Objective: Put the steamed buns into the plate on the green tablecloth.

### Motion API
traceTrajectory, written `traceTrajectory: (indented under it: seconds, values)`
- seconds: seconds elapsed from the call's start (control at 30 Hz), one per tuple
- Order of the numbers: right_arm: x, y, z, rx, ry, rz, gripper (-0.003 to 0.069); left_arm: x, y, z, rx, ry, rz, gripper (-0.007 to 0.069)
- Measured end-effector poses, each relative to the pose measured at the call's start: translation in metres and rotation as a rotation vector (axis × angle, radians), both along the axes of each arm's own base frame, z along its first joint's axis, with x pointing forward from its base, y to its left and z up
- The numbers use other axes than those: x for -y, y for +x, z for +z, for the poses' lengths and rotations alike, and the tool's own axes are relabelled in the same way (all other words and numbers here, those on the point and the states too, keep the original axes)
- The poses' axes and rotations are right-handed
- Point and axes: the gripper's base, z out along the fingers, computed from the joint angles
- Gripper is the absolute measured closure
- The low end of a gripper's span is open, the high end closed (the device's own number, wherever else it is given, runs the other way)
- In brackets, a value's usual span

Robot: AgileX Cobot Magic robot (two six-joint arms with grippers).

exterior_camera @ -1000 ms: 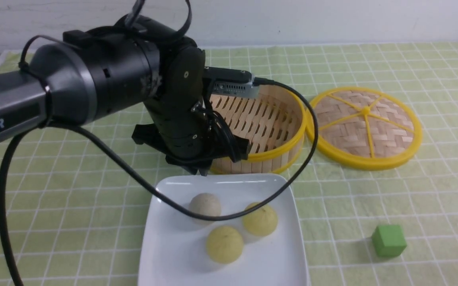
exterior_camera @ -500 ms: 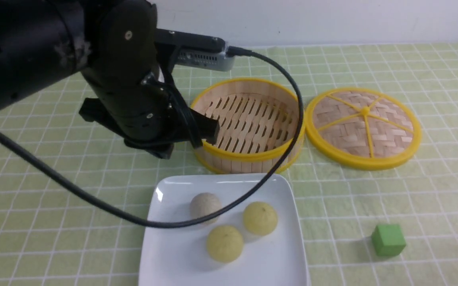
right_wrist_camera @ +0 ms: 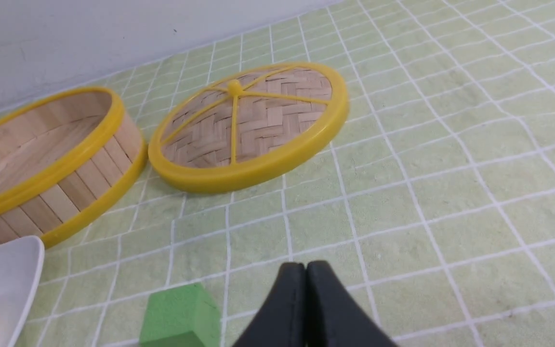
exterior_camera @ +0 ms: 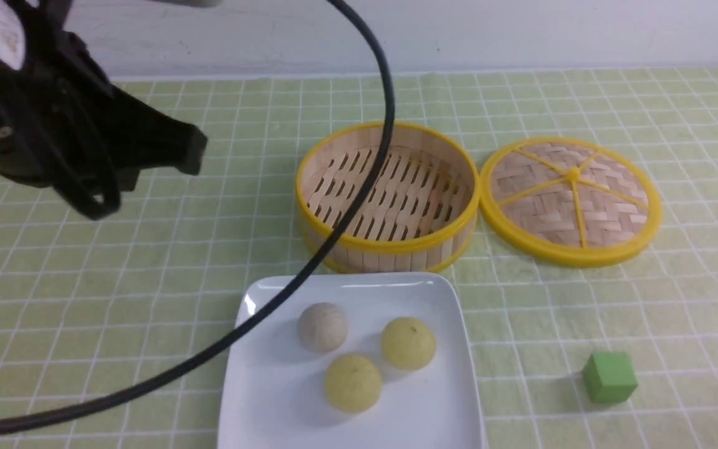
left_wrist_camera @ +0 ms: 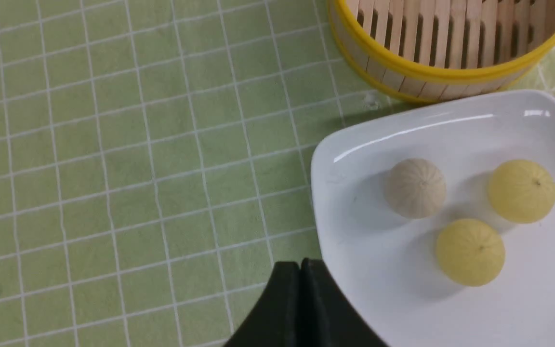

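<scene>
Three buns [exterior_camera: 353,382] on plate [exterior_camera: 253,399]; both hands closed, empty.
I find the buns grouped on the plate, nearest me on the cloth [exterior_camera: 147,280]; cube [exterior_camera: 609,376] to its right, right hand [right_wrist_camera: 305,266] by it. Just behind: steamer [exterior_camera: 387,243], lid [exterior_camera: 571,199] beside it. Left hand [left_wrist_camera: 300,264] hangs high, left of the plate.

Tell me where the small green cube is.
Front view: the small green cube lies on the green checked tablecloth, right of the glossy white square plate.
</scene>
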Motion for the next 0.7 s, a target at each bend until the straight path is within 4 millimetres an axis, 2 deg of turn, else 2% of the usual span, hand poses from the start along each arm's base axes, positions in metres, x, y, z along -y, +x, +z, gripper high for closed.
traceTrajectory:
  seconds: [0.13,0.3,0.53,0.57,0.7]
  values:
    - [0.000,0.000,-0.001,-0.014,-0.004,0.000,0.0647,-0.015,-0.020,0.003,0.032,-0.010,-0.010,0.0622]
    - [0.001,-0.001,-0.006,-0.064,-0.113,0.021,0.0643,-0.034,-0.046,-0.016,0.017,-0.010,0.002,0.0622]
    - [0.001,-0.002,-0.009,-0.096,-0.192,0.042,0.0634,-0.068,-0.091,-0.057,0.006,-0.064,0.065,0.0622]
    - [0.001,-0.002,-0.009,-0.096,-0.194,0.042,0.0633,-0.074,-0.099,-0.069,0.028,-0.087,0.062,0.0622]
    - [0.001,-0.002,-0.009,-0.097,-0.195,0.042,0.0629,-0.075,-0.108,-0.100,0.221,-0.259,-0.007,0.0622]
